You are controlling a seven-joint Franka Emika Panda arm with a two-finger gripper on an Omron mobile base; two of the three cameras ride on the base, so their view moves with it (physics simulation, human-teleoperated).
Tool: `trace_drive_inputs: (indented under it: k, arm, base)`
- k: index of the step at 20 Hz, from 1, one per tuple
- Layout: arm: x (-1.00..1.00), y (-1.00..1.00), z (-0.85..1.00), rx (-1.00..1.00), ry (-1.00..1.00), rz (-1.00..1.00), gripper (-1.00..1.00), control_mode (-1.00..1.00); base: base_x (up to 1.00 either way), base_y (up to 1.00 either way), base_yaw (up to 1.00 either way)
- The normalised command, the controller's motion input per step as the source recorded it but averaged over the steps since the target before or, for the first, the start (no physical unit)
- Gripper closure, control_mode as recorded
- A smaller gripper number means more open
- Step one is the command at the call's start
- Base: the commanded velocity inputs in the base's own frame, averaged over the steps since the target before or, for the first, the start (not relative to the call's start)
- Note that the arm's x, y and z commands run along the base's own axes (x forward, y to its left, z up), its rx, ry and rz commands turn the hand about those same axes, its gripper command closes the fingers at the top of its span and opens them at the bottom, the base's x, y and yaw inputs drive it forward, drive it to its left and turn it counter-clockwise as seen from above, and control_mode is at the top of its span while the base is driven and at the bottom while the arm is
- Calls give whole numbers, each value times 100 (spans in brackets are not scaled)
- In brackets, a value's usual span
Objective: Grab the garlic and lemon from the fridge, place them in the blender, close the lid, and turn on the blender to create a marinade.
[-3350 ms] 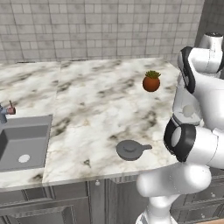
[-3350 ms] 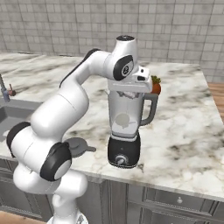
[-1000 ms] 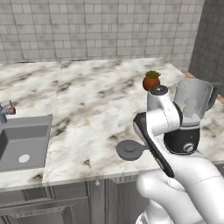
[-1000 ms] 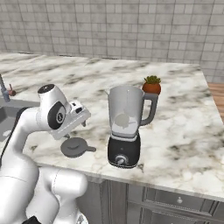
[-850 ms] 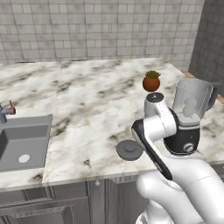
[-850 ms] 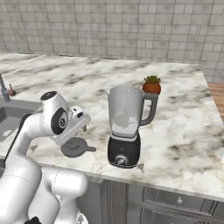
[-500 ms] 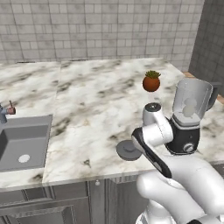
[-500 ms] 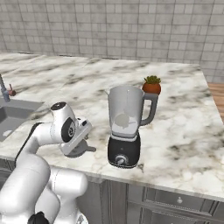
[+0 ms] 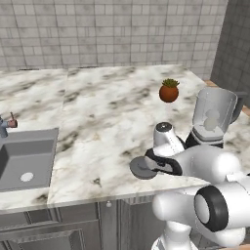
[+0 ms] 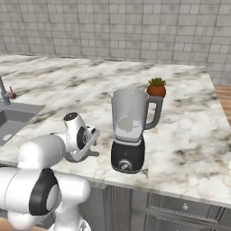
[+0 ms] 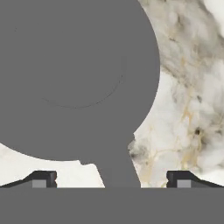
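Note:
The dark grey lid (image 11: 74, 78) lies flat on the marble counter (image 9: 97, 112), near its front edge and left of the blender (image 10: 130, 128). My gripper (image 11: 111, 179) hangs open straight over it, and the lid's side tab (image 11: 117, 168) lies between the two fingertips (image 11: 41, 179). From the base I see the hand low over the lid (image 9: 140, 168), with the gripper (image 9: 152, 167) touching nothing I can make out. The blender (image 9: 213, 114) stands uncovered. A pale rounded shape (image 10: 127, 124) shows through the jar; whether it is garlic or lemon I cannot tell. The fridge is out of view.
A small potted plant (image 9: 169, 91) stands behind the blender. A sink (image 9: 24, 161) is sunk into the counter at the far left, with a faucet (image 10: 4, 94) beside it. A tiled wall closes the back. The counter's front edge runs just below the lid.
The hand has come down and forward from above the counter to just over the lid, staying open. Lid and blender have not moved.

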Motion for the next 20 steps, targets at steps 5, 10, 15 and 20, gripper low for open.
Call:
trace_drive_inputs:
  k: [5, 10, 15, 20]
  arm:
    - [37, 0, -10, 0, 25, 0, -100, -100]
    - [-6, -1, -13, 0, 2, 2, -100, -100]
    - [-20, 0, -31, 0, -21, 12, -100, -100]
    - [-18, -2, -45, 0, -13, 17, -100, -100]
  base:
    - [0, 0, 0]
    - [0, 0, 0]
    - [0, 0, 0]
    - [0, 0, 0]
